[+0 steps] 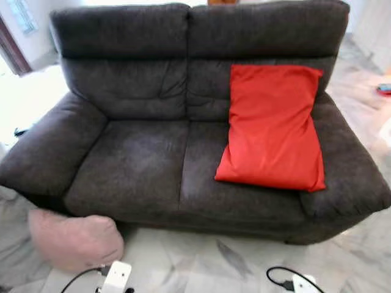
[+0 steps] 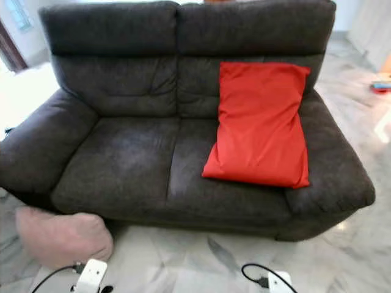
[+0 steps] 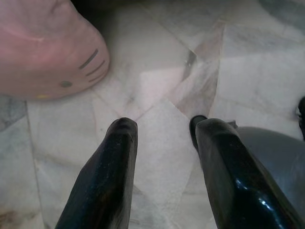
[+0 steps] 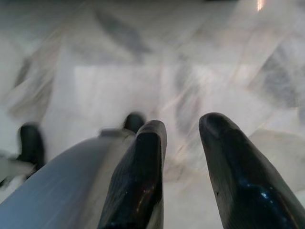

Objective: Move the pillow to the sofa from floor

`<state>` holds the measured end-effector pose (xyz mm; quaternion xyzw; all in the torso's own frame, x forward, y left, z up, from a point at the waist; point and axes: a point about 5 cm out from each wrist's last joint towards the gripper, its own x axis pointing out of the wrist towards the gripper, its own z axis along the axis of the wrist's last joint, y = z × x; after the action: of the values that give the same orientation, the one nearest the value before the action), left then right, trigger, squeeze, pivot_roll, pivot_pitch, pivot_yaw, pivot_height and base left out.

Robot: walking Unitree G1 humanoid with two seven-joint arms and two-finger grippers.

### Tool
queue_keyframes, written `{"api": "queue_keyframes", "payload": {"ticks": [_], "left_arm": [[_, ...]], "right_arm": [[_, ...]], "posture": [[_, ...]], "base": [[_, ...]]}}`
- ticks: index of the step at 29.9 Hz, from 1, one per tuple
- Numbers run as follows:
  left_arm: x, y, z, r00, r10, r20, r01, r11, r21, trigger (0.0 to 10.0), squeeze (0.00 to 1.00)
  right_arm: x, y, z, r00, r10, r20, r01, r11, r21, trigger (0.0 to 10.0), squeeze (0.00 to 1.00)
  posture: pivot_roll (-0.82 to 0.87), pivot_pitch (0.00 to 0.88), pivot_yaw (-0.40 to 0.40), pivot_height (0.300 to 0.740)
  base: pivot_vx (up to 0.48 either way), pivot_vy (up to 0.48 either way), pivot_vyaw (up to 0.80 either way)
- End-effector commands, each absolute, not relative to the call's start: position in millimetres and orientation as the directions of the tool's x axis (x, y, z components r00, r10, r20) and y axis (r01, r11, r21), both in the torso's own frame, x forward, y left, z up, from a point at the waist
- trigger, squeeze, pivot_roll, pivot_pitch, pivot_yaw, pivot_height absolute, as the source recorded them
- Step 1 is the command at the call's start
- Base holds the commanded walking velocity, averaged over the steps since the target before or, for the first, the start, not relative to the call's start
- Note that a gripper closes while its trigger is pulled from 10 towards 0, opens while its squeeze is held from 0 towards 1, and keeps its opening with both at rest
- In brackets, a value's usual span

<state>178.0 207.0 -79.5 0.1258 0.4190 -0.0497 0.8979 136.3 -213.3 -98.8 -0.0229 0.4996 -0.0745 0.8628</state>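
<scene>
Left eye view: a dark grey sofa across the frame, a red pillow leaning on its right seat and backrest, already up off the floor. Down at the near left, on the marble floor, a pink pillow lying tucked against the sofa's front left corner, below the left armrest; long axis running roughly left to right along the sofa's base. Just near of it, the white top of the left wrist; the right wrist at the near right, well apart from the pink pillow. Right eye view: same layout, pink pillow still lower left, touching or just beside the sofa's base, cannot tell which. Left wrist view: left gripper hovering over bare tiles, fingers spread moderately with floor visible between them, nothing held; pink pillow ahead and off to one side of the finger line, near but not between the fingers. Right wrist view: right gripper over bare floor, fingers parted by a narrow gap, nothing held, somewhat blurred. Judging from this, left arm clearly the nearer one; likely needs to swing toward the pillow and drop onto it across its short side.
</scene>
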Motion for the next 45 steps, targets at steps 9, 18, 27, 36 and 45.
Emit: {"api": "queue_keyframes", "payload": {"ticks": [9,18,27,36,45], "left_arm": [[174,211,-81,0.638,0.023,-0.77,0.19,0.964,0.186,10.0,0.0],[173,211,-81,0.637,0.019,-0.771,0.196,0.963,0.186,10.0,0.0],[173,210,-81,0.638,0.019,-0.77,0.2,0.961,0.189,10.0,0.0],[173,208,-81,0.638,0.016,-0.77,0.199,0.962,0.186,10.0,0.0],[172,210,-82,0.633,0.02,-0.774,0.197,0.963,0.186,10.0,0.0]], "right_arm": [[135,-221,-98,0.485,-0.159,-0.86,0.11,0.987,-0.121,10.0,0.0],[143,-211,-97,0.496,-0.148,-0.856,0.102,0.989,-0.111,10.0,0.0],[140,-196,-100,0.503,-0.107,-0.858,0.052,0.994,-0.093,10.0,0.0],[134,-204,-101,0.496,-0.122,-0.859,0.068,0.993,-0.102,10.0,0.0],[136,-208,-99,0.502,-0.115,-0.857,0.035,0.993,-0.113,10.0,0.0]], "posture": [[0.03,0.06,0.021,0.74],[0.03,0.054,0.023,0.74],[0.03,0.046,0.023,0.74],[0.03,0.059,0.019,0.74],[0.03,0.068,0.022,0.74]], "base": [[0.0,0.404,0.0],[0.0,0.401,0.0],[0.0,0.401,0.31],[0.0,0.401,0.05],[0.0,0.399,0.06]]}}
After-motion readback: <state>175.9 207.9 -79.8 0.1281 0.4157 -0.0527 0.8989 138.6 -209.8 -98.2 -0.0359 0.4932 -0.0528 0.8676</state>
